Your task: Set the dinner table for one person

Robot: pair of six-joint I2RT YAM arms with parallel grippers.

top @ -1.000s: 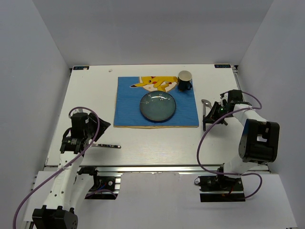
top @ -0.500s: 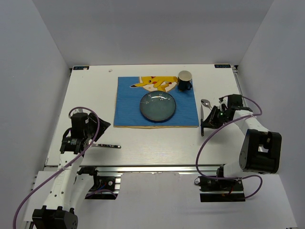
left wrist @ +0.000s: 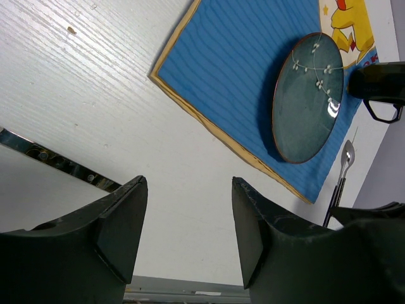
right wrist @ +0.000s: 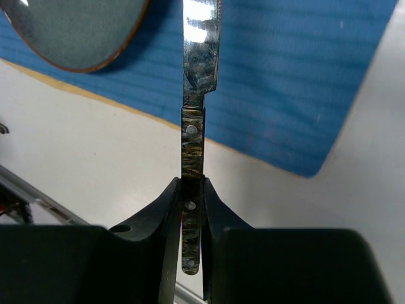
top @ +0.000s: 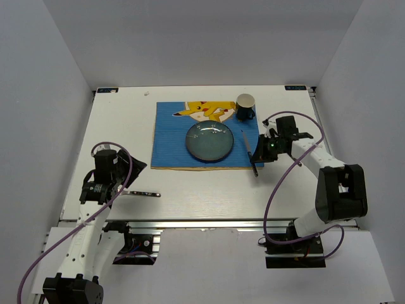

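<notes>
Gripped by the closed right gripper [right wrist: 192, 187], the mottled-handled steel knife [right wrist: 200, 57] is being brought to three o'clock of the round teal plate [top: 209, 140] for placing; the left gripper [left wrist: 188, 193] is being held open.

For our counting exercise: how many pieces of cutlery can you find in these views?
3. A knife held in the right end effector over the placemat's right side; a spoon on the table just past that side; a third utensil on the table by the left end effector.

Round glazed teal plate [top: 209, 140] sits mid blue cloth placemat [top: 171, 136] on the large white tabletop [top: 209, 190]. Dark ceramic mug [top: 245, 106] stands behind-right of it. Riveted steel knife [right wrist: 201, 38], gripped in my right claw [right wrist: 192, 187], crosses the mat's near edge.
</notes>
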